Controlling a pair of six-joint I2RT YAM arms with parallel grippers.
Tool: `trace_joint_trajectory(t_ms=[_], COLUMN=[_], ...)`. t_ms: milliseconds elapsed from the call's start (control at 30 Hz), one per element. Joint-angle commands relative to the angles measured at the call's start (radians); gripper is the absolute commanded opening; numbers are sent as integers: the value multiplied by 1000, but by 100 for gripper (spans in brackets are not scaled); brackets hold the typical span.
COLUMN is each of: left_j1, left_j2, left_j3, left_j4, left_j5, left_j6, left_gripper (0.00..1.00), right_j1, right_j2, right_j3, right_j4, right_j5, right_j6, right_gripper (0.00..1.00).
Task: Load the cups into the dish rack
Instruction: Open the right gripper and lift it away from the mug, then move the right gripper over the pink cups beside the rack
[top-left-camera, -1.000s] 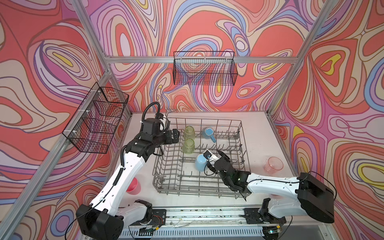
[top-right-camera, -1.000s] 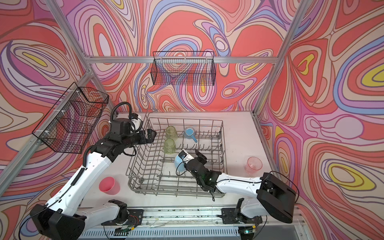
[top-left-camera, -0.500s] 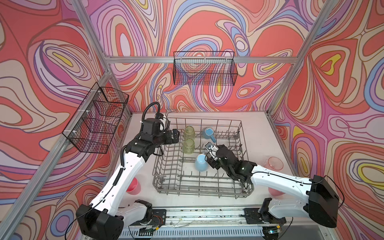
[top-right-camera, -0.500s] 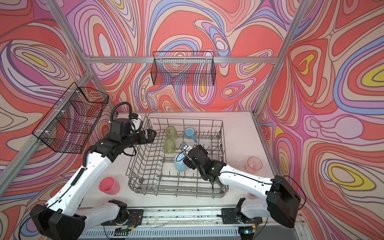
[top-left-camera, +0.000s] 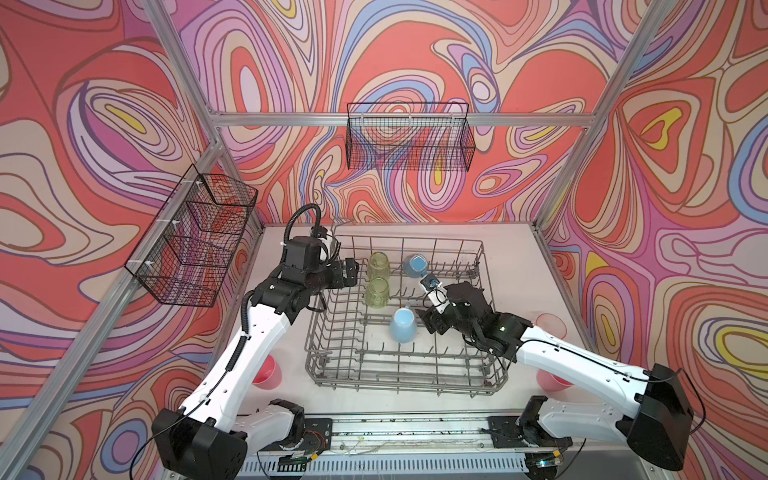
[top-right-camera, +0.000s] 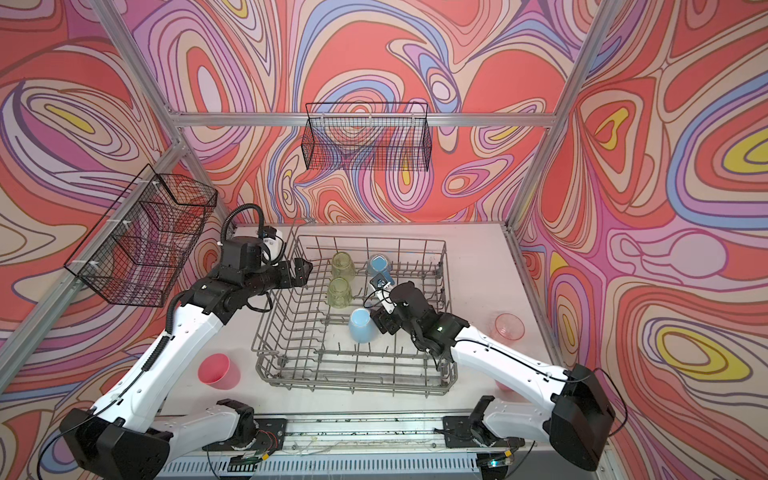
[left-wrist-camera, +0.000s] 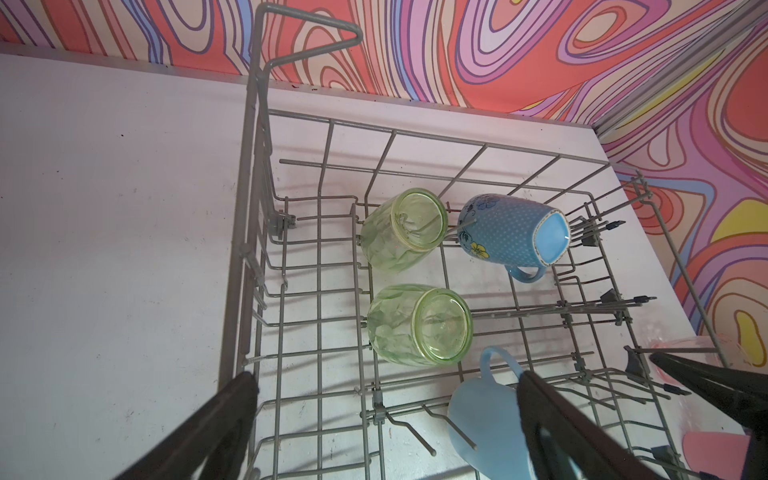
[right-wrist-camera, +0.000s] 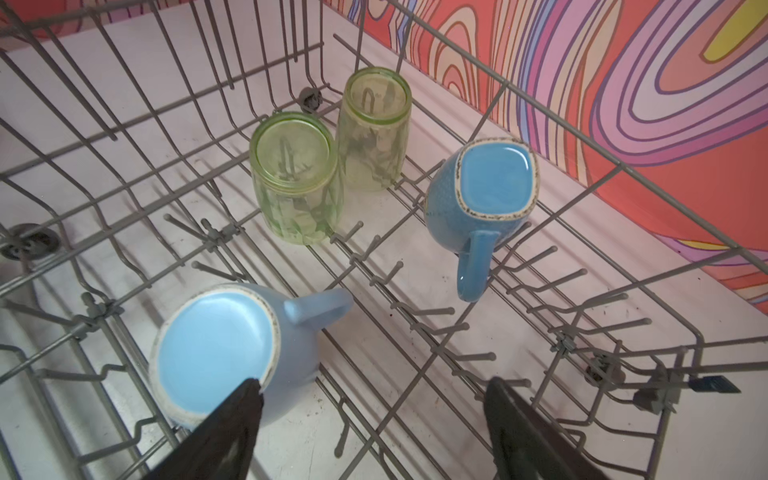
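Hovering over the dish rack (top-left-camera: 405, 379), right gripper (right-wrist-camera: 372, 384) unclenched beside the upturned plain blue mug (right-wrist-camera: 216, 349), left gripper (left-wrist-camera: 384, 376) spread wide, holding nothing.

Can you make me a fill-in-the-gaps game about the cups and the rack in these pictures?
1. The dish rack has ____ cups in it.
2. The pale blue mug stands ____ down.
3. The right gripper beside that mug is ____ and holds nothing.
4. The cup on the table left of the rack is coloured ____.

Missing words: four; upside; open; pink.
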Motion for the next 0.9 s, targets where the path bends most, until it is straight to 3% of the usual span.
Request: trace_joint_trajectory(t_ms=[0,233,433,633,867], left_j1=[11,11,12,10,10], left_j2=[12,8,-4,-41,-75], left_j3=[8,3,-5,-30,-65], left_j4=[-49,-43,-28,9,64], left_j5=[-50,-41,-4,23,119], left_j6=[15,18,35,57,79], left_gripper=[100,100,100,100,100], right_j1=[-18,-64,-128,-239,-421], right_j2=[-1,0,-17,-30,-9], right_j3=[39,89,133,185,312], right_j4=[-27,-22,-33,-89,-317], right_j5=[-139,-173,-55,58,127], right_j6=[23,62,127,288,503], right_gripper=[87,87,86,82,78])
